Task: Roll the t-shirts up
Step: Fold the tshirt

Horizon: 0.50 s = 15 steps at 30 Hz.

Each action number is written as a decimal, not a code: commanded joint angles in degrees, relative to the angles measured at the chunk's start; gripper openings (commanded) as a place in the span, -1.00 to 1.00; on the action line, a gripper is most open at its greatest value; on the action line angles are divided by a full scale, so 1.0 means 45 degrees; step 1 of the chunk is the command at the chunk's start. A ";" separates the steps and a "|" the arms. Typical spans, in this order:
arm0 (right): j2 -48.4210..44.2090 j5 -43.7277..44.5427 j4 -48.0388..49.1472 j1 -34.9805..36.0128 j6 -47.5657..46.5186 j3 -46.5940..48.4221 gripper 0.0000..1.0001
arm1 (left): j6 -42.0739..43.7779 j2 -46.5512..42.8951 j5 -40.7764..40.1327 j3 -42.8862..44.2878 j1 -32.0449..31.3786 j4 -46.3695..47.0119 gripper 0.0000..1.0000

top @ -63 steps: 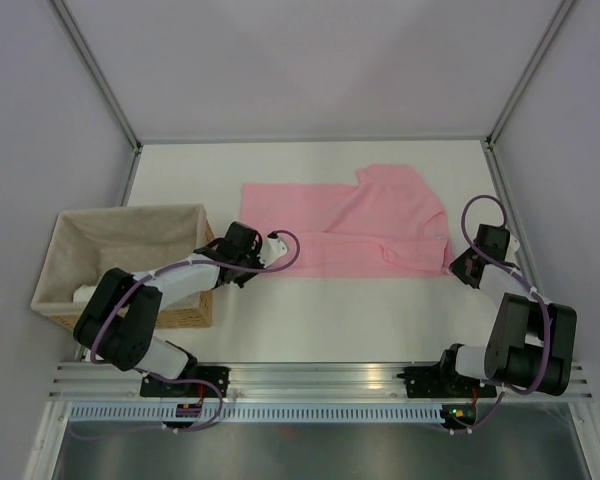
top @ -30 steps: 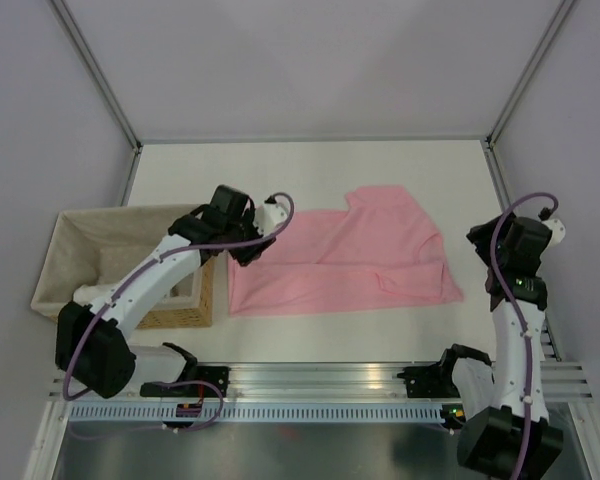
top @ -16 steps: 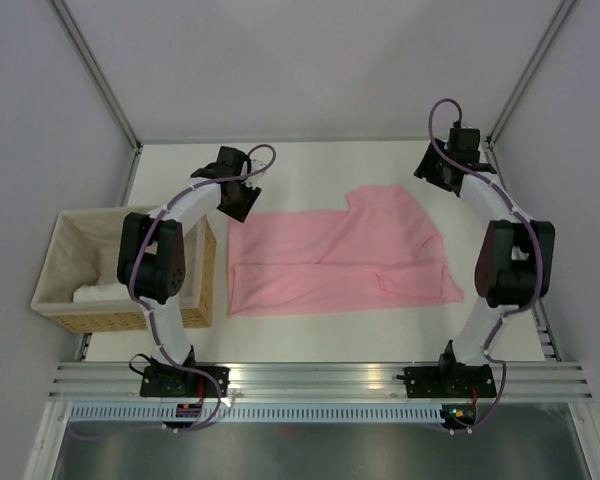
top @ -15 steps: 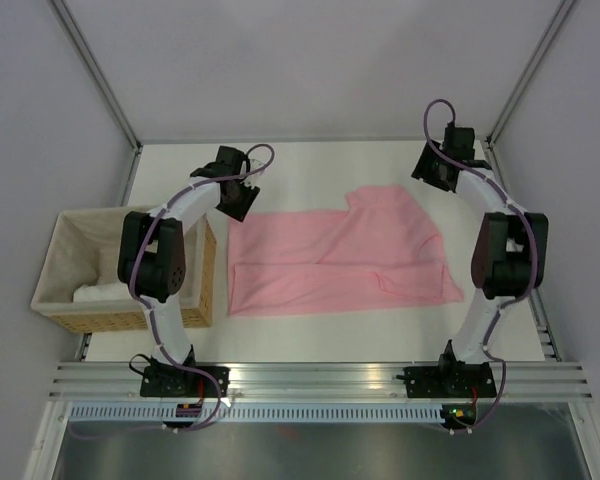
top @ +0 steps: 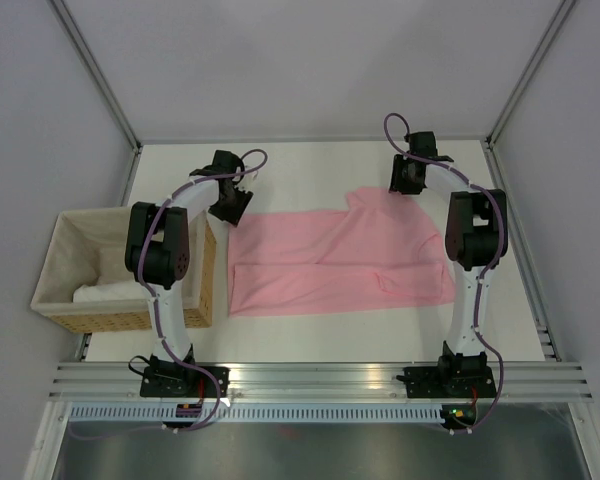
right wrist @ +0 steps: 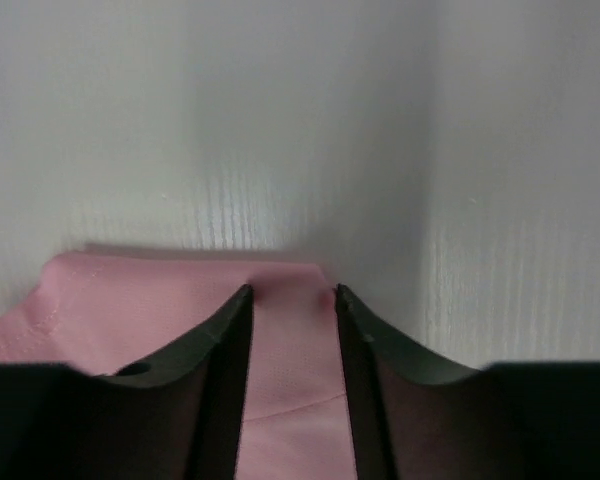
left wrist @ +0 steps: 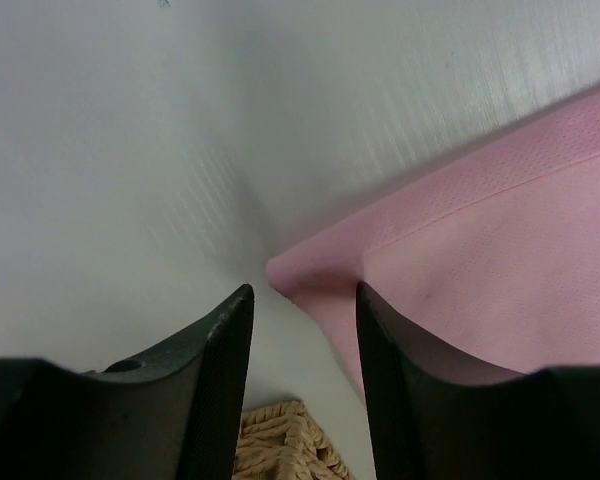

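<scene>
From above, we see the pink t-shirt (top: 340,260) spread flat on the table (top: 310,165), with the basket (top: 208,290) to its left and one arm at each far corner. In the left wrist view, the left jaws stand parted and empty, straddling the t-shirt's corner. In the right wrist view, the right jaws are narrowly parted over its far edge, gripping nothing.

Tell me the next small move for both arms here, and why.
Probably lower and close both: the left gripper is open over the far-left corner of the t-shirt, the right gripper is open over its far-right corner, and neither holds cloth yet.
</scene>
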 commanded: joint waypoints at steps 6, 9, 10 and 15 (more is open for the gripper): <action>-0.0566 -0.0606 0.0677 -0.0169 -0.0457 -0.1217 -0.67 | -0.0071 0.0313 0.1352 0.0603 0.0136 0.0302 -0.13; -0.1053 -0.0587 0.0970 -0.0169 -0.0554 -0.1490 -0.93 | 0.0220 -0.0194 0.1800 -0.0002 0.0136 0.1102 -0.31; -0.1191 -0.0548 0.1048 -0.0169 -0.0651 -0.1530 -0.99 | 0.0261 -0.0311 0.1975 -0.0255 0.0136 0.1355 -0.42; -0.2496 -0.0820 0.1711 -0.0169 -0.0731 -0.2349 -0.99 | 0.0436 -0.0760 0.2445 -0.0724 0.0136 0.1709 -0.95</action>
